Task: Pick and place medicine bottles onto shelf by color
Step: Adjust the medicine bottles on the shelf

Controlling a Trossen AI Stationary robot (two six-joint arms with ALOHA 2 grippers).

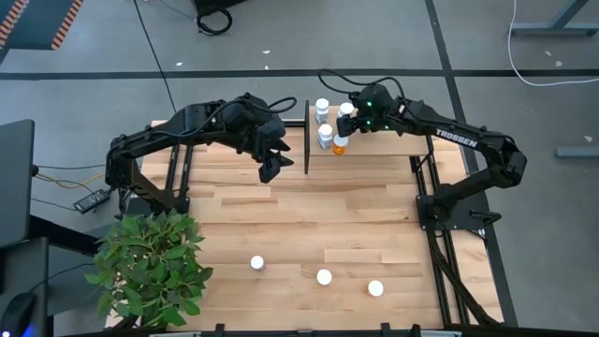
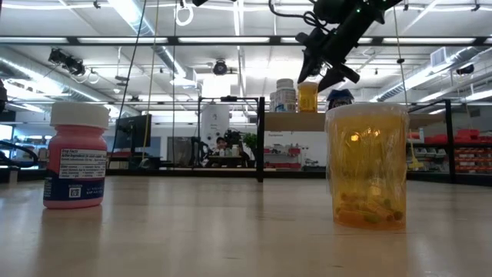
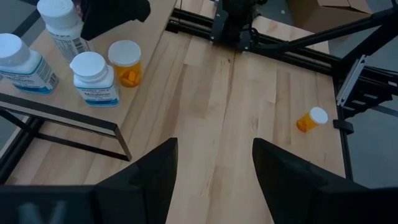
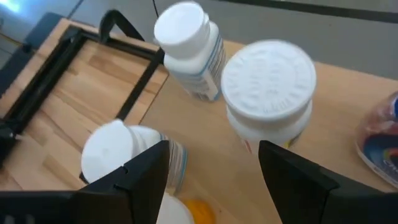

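Note:
The shelf (image 1: 393, 140) stands at the table's far edge, a light-wood panel with black rails. On it stand three white bottles (image 1: 325, 134) and an orange one (image 1: 340, 145); the left wrist view shows them as three white bottles (image 3: 93, 78) beside the orange bottle (image 3: 126, 62). My right gripper (image 1: 354, 117) hovers open just above them, over a white cap (image 4: 267, 81), touching nothing. My left gripper (image 1: 271, 161) hangs open left of the shelf. Three white-capped bottles (image 1: 324, 277) stand near the table's near edge. A small orange bottle (image 3: 311, 118) stands upright.
A green leafy plant (image 1: 150, 267) fills the near left corner. In the low view a pink bottle (image 2: 75, 158) and an orange bottle (image 2: 367, 165) stand close to the camera. The right arm's black frame (image 1: 435, 215) stands at the table's right side.

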